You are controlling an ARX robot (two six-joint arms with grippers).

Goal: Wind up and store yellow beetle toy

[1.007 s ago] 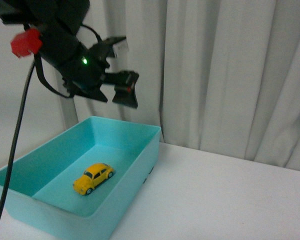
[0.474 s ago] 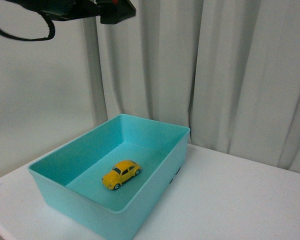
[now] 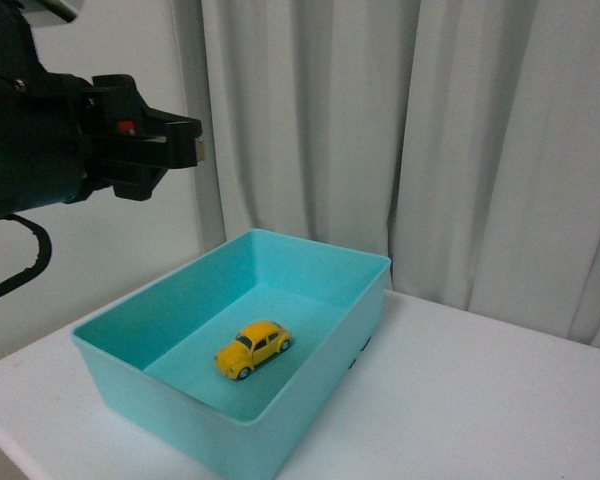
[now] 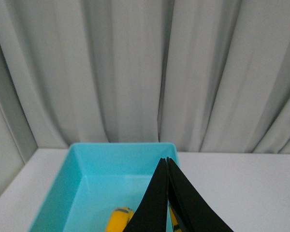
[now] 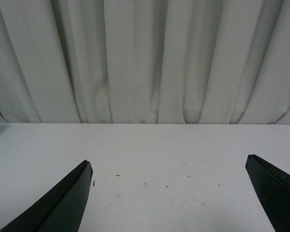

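Observation:
The yellow beetle toy (image 3: 253, 348) sits on its wheels on the floor of a turquoise bin (image 3: 320, 337) on the white table. In the left wrist view the toy (image 4: 117, 219) shows partly behind the fingers. My left gripper (image 3: 192, 138) is shut and empty, held high above and left of the bin; in its wrist view its tips (image 4: 166, 160) meet over the bin (image 4: 77, 169). My right gripper (image 5: 170, 166) is open and empty above bare table, and it does not show in the front view.
Grey-white curtains (image 3: 430, 130) hang behind the white table (image 3: 480, 400). The table's left edge runs close to the bin. A black cable (image 3: 20, 265) loops below the left arm.
The view has shifted, so the bin and toy sit further right and higher. My left arm has gone from above the bin, up out of view, to the upper left.

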